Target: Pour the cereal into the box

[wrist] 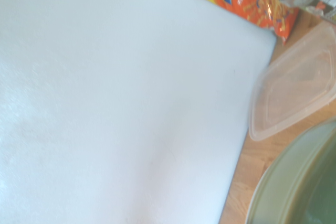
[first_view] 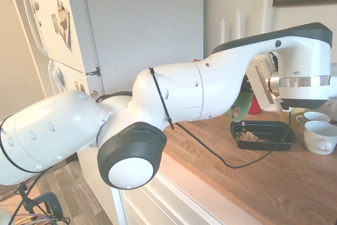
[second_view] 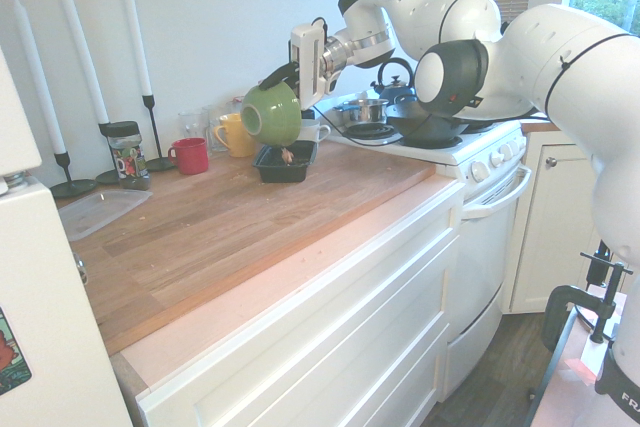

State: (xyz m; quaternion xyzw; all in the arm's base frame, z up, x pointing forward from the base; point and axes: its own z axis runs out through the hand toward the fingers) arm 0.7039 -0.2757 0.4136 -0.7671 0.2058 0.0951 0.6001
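My gripper (second_view: 284, 77) is shut on the rim of a green bowl (second_view: 271, 114) and holds it in the air, tipped steeply on its side. Right below the bowl, the box (second_view: 284, 169), a shallow black tray, rests on the wooden counter. Light brown cereal (second_view: 288, 156) lies inside it. The first exterior view shows the box (first_view: 274, 142) with the cereal (first_view: 248, 136) heaped at its left end. A few flakes still cling inside the tilted bowl (first_view: 238, 110). My arm hides part of the bowl there. The bowl's rim (wrist: 294, 192) fills a corner of the wrist view.
A red mug (second_view: 190, 155), a yellow mug (second_view: 234, 135), a jar (second_view: 125, 152) and tall white candles (second_view: 138, 32) stand along the wall. A clear flat container (second_view: 100, 209) lies near the fridge (first_view: 105, 19). Two white cups (first_view: 321, 136) sit beside the box. The stove (second_view: 430, 142) adjoins the counter.
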